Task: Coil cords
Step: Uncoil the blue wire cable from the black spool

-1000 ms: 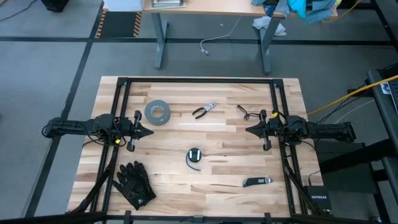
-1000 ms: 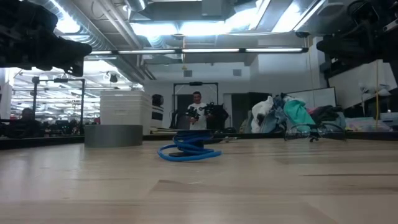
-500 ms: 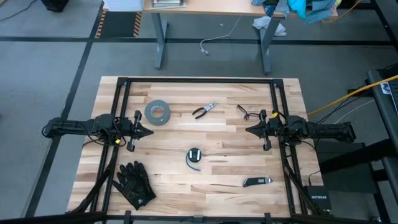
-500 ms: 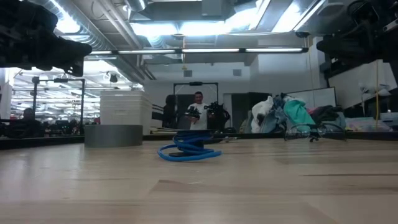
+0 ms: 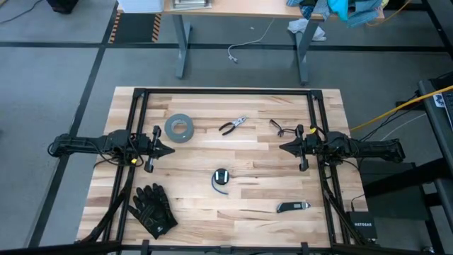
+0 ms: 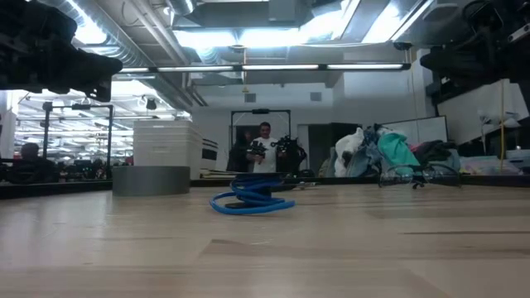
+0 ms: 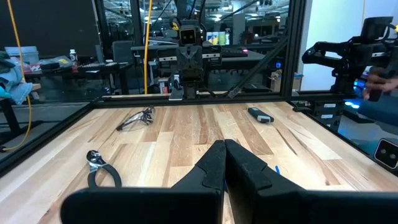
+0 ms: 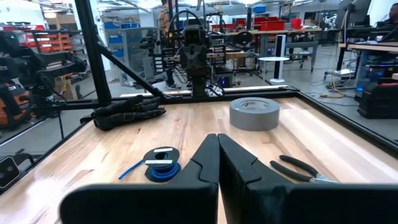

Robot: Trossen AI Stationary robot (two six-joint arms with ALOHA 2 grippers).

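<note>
Two dark arms, pointed black pincers

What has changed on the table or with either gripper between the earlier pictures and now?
Nothing on the table visibly changed. The left gripper and right gripper stay shut at their sides, and the cords lie untouched mid-table.

Cords mostly hidden behind left jaws
</note>
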